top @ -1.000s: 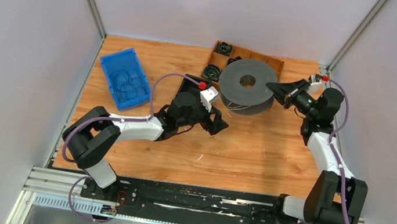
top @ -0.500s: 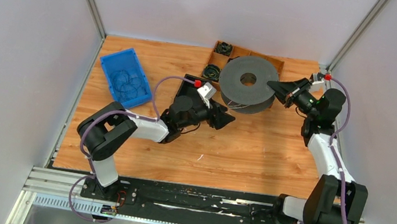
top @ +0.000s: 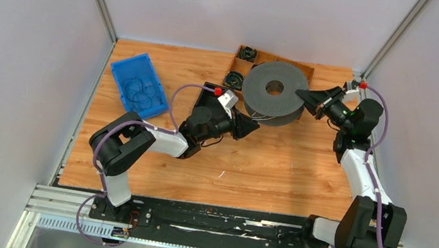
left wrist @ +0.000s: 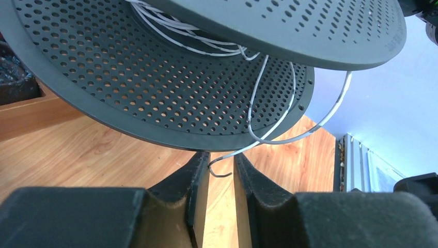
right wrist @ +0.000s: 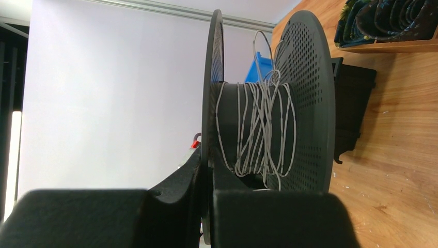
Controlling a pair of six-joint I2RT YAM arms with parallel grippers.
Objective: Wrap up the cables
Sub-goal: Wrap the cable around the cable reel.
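Winding step, seen as the free end is taken up. The right gripper [right wrist: 209, 173] has its fingers clamped on the rim of one flange of the grey perforated spool [top: 257, 89], holding it tipped above the far part of the table [top: 276, 164]. The cables [right wrist: 255, 129] are thin white wire, lying in loose, crossing turns round the spool's hub. One slack loop droops past the lower flange and finishes in a small hooked loose end [left wrist: 223, 157].

The left gripper [left wrist: 221, 159] sits at the spool's near rim. Its fingers [left wrist: 199, 175] stand a narrow gap apart with the hooked end between them, and bare wood shows through the gap, so the wire does not look pinched yet.

To do this step well, the fingers probably need to close squarely on the wire a little behind the hook, since so thin a strand could slip out sideways. The slack would then be drawn taut before any turn is laid, with the right hold kept firm so the spool does not swing.

Compared with one second ago, the left arm has reached farther toward the spool, and its fingers have narrowed from a wide spread. The right gripper and the spool are nearly where they were.
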